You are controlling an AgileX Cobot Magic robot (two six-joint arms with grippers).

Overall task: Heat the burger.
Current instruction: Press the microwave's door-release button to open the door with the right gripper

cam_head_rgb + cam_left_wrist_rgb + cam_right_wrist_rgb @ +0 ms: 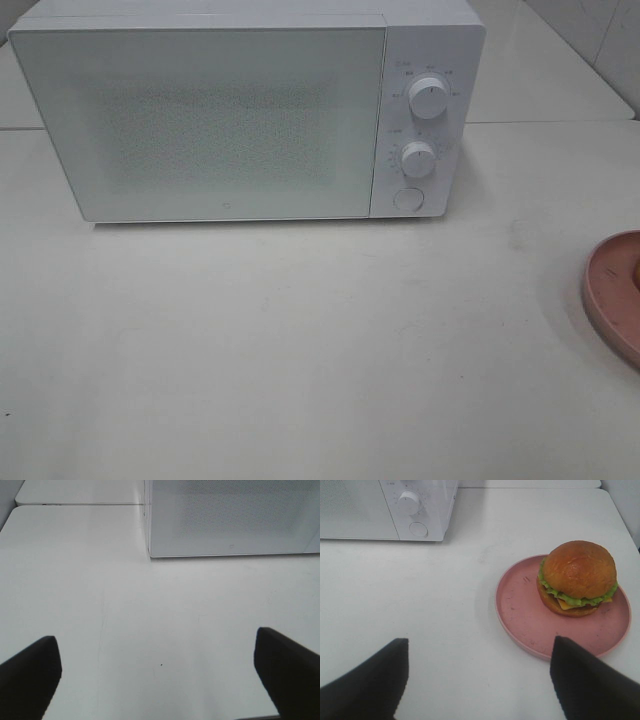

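left gripper (pixel 156 647) spread wide, holding nothing — right gripper (pixel 479 647) likewise parted and empty.

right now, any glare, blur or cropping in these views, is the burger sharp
Exterior high: even, flat light, the microwave door looks hazy and speckled, the pink plate is cut by the edge. Right wrist: the burger is sharp, glossy with small highlights. Left wrist: soft and washed-out, the left gripper shows only as dark silhouettes.
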